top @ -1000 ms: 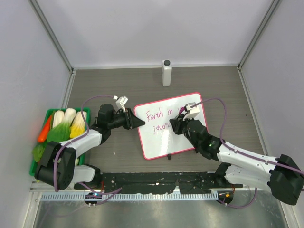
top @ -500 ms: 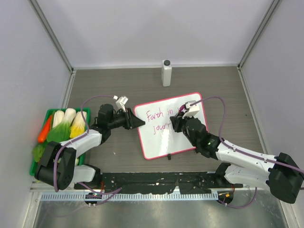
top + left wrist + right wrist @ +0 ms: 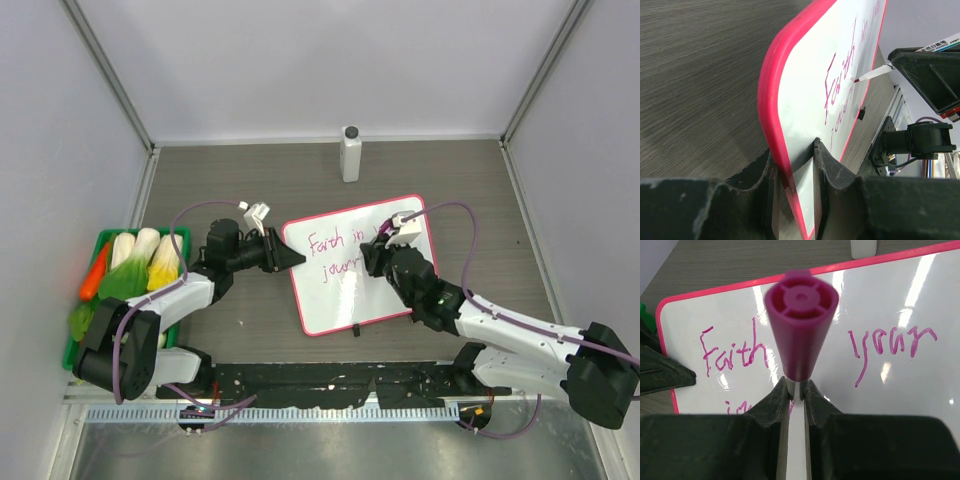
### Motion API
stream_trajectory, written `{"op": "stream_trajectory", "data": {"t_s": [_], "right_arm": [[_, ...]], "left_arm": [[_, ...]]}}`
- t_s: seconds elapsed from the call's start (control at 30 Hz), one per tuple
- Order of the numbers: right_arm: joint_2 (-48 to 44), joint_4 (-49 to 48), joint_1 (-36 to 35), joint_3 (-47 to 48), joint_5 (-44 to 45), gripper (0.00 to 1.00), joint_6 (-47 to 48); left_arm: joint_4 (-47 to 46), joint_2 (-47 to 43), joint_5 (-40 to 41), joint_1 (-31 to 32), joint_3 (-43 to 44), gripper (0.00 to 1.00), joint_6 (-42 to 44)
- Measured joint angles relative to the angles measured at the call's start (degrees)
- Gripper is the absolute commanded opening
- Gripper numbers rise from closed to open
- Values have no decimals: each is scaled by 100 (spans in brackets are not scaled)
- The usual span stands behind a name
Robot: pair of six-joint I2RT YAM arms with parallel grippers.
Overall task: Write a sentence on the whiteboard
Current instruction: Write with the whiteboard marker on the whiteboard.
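Observation:
The whiteboard [image 3: 340,295], white with a pink-red frame, lies mid-table. Pink handwriting [image 3: 326,243] on it reads "Faith in your" over "journ…", partly hidden by the right arm. My left gripper [image 3: 292,258] is shut on the board's left edge; in the left wrist view the frame [image 3: 771,90] sits between the fingers. My right gripper [image 3: 372,262] is shut on a magenta marker [image 3: 800,325], held upright with its tip on the board at the second line. The right wrist view shows "Faith" [image 3: 732,352] and "your" [image 3: 892,342].
A white bottle with a dark cap [image 3: 350,154] stands at the back of the table. A green tray of vegetables [image 3: 86,322] sits at the left. Grey walls close the sides and back. A black rail [image 3: 330,378] runs along the near edge.
My right gripper with the marker has barely moved. The left gripper and the board have not moved.

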State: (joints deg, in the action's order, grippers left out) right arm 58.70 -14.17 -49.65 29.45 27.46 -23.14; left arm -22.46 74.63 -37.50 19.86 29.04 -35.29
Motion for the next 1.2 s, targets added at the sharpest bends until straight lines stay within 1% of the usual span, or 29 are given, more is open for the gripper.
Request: {"op": "stream_trajectory", "data": {"t_s": [0.7,0.9,1.2], "right_arm": [[-308,164,0,-247,-153,1,-81],[-391,361,2,-155,-208,1,-79],[-505,367,4,31,-133,1,-35]], "left_arm": [[0,0,28,13,2,0,0],[0,0,33,24,9,0,0],[-2,0,39,33,9,0,2]]}}
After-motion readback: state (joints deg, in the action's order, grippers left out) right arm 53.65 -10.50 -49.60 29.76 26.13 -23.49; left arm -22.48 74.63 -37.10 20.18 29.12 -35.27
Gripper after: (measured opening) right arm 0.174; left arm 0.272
